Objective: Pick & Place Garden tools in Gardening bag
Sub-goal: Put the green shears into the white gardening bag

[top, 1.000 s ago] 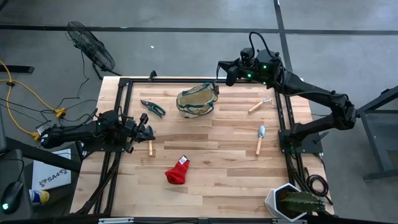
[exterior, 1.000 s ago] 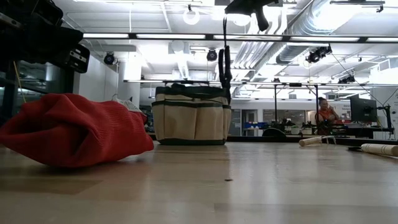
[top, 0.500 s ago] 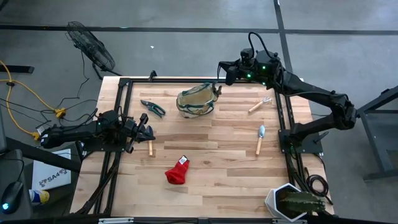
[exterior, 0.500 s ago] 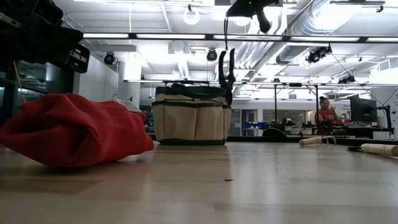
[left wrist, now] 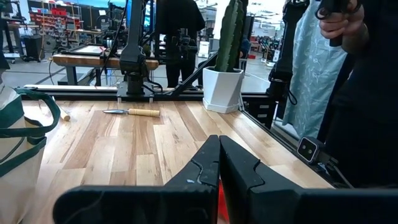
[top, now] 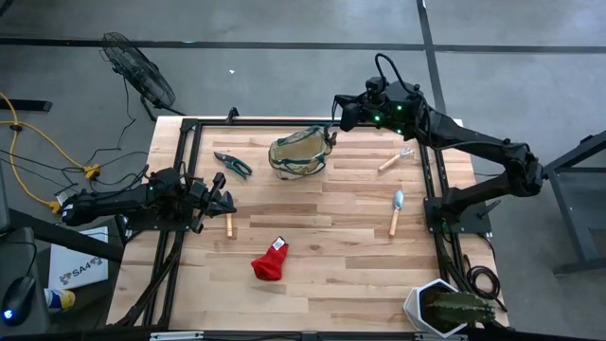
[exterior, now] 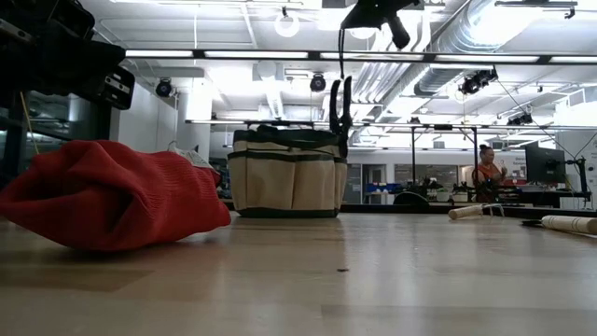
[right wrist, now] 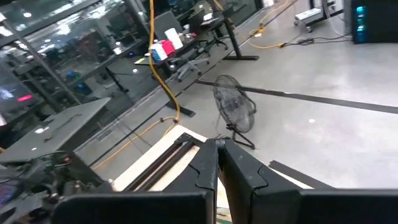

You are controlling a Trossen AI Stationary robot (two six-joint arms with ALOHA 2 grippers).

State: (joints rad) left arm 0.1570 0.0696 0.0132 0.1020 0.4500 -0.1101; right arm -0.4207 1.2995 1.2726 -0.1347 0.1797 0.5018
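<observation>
The tan gardening bag (top: 300, 153) stands at the table's far middle; it also shows in the low view (exterior: 284, 177). My right gripper (top: 338, 110) is above the bag's right end, shut on dark pruning shears (exterior: 340, 105) that hang below it. My left gripper (top: 227, 202) is shut and holds nothing, at the table's left edge beside a wooden-handled tool (top: 230, 225). Second shears (top: 232, 165) lie left of the bag. A fork (top: 396, 159) and a trowel (top: 396, 211) lie at the right. The red fabric piece (top: 270, 260) lies near the front middle. My right gripper holds the shears by a thin dark upper part (exterior: 340, 51), reaching in nearly level from the right; the fingers hide the place of contact. The shears hang upright below the fingers, clear of the table, their lower end (exterior: 341, 126) level with the bag's right rim. Whether they touch the bag I cannot tell.
A spiky green plant in a white pot (top: 445, 308) stands at the near right corner. The black frame rails (top: 431, 189) run along the table's left and right sides. Bare wood lies between the bag and the red fabric. People stand beyond the table (left wrist: 348, 74).
The shears under my right gripper have sunk a little toward the bag's right rim, swinging and turning slightly on their thin upper part. My right gripper has shifted slightly toward the table's right edge.
</observation>
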